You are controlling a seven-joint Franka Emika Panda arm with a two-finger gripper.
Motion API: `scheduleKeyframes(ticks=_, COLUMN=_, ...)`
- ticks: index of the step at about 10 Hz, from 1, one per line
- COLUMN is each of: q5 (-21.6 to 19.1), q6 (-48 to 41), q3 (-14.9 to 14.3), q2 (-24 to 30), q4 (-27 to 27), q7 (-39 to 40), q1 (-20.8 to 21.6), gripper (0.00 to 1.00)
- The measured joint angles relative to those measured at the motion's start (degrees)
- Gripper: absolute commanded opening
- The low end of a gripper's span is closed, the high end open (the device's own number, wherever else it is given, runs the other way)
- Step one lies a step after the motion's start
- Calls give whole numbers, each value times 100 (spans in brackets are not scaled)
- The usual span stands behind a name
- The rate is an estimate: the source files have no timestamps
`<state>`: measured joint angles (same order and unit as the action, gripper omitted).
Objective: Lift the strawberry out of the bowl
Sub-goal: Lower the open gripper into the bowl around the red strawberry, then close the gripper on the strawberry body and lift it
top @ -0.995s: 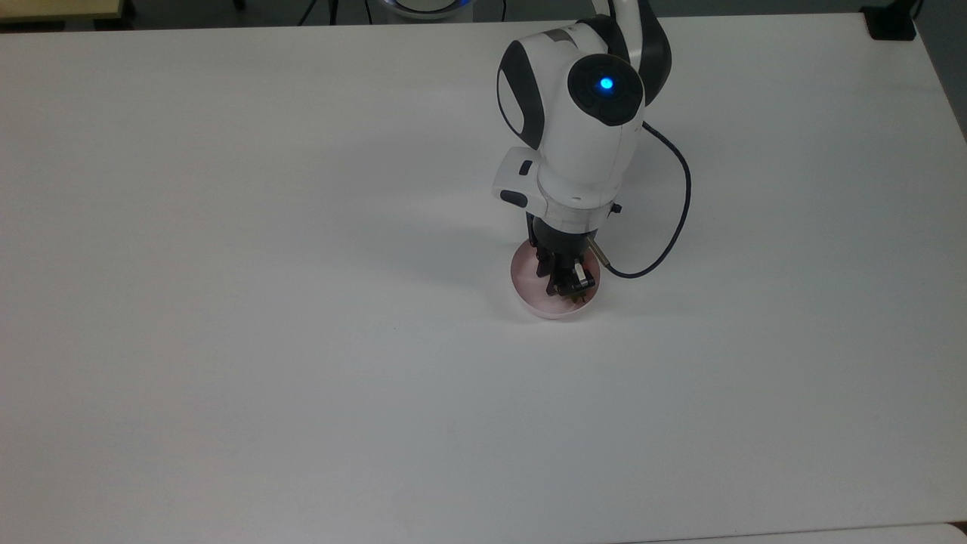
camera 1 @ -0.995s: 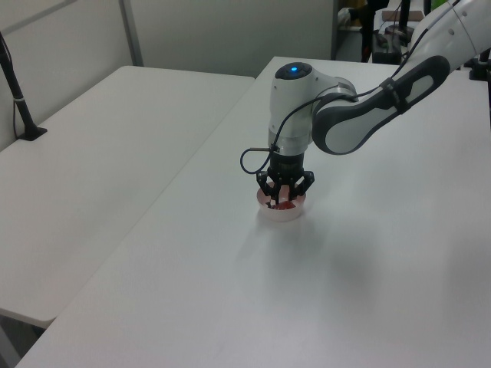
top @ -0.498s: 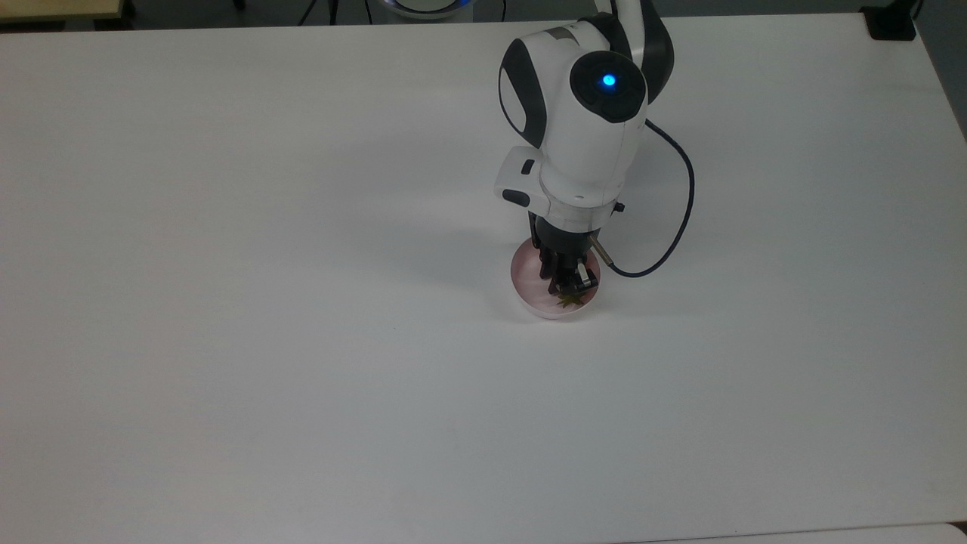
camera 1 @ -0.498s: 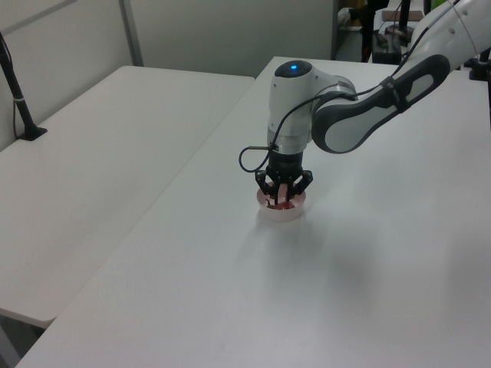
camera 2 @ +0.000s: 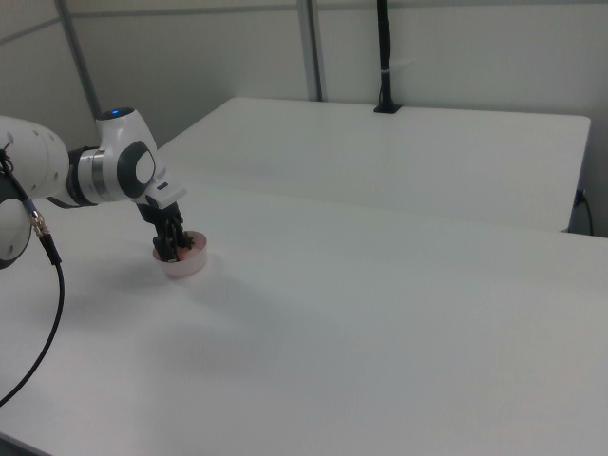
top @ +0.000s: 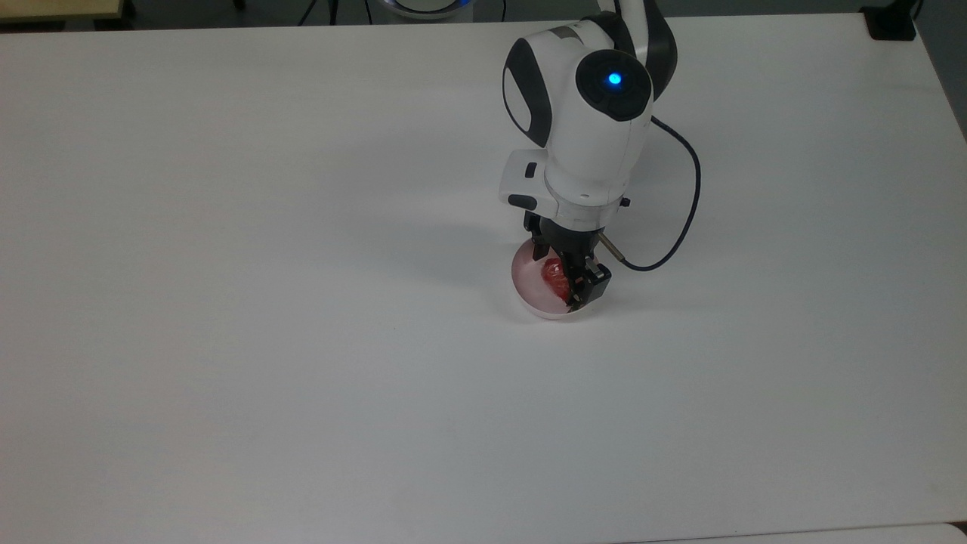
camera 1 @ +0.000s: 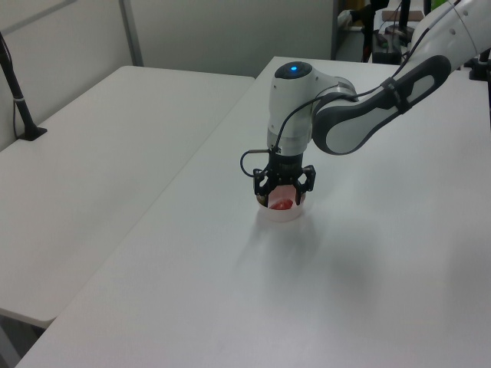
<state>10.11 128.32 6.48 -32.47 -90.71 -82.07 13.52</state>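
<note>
- The broad white desk point(top: 227, 302) stretches bare to the top view's left of the bowl. Nothing on that side stands in the way of a lift or a carry.
- The small round pale pink bowl point(top: 529, 298) with a whitish outer wall sits flat on the desk, directly under the arm's wrist. Its low wall keeps the fruit from rolling off, but it also leaves the fingers little room to either side.
- The small glossy red toy strawberry point(top: 555, 281) lies inside the bowl on its pink floor. In the top view it is toward the middle, just at the left of the dark fingers.
- The black two-finger end effector point(camera 1: 284, 190) points straight down over the bowl. In the left view its fingers are spread wide, one on each side above the fruit, with the red body showing in the gap below them. I judge that it has hold of nothing yet; the wide spread suits dropping astride the fruit before closing.
- The white and grey arm point(top: 582, 113) stands nearly upright over the bowl, so the fingers can come in from above rather than across the rim.
- A dark cable point(top: 691, 204) loops out to the top view's right of the bowl, hanging clear of the fingers.
- The likely risk is a fingertip catching the rim, or the bumpy fruit slipping sideways as the fingers close.
</note>
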Motion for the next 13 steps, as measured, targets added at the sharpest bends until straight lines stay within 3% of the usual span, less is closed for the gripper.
scheduleKeyframes(ticks=2, q5=11, q6=0, q3=55, q2=-1, q4=-15, q7=46, q1=1, gripper=30)
scheduleKeyframes(ticks=4, q5=25, q6=0, q3=78, q2=33, q4=27, q7=47, q1=0, gripper=20)
scheduleKeyframes(ticks=13, q5=54, q6=0, q3=84, q2=95, q4=79, q7=108, q1=-101, gripper=15)
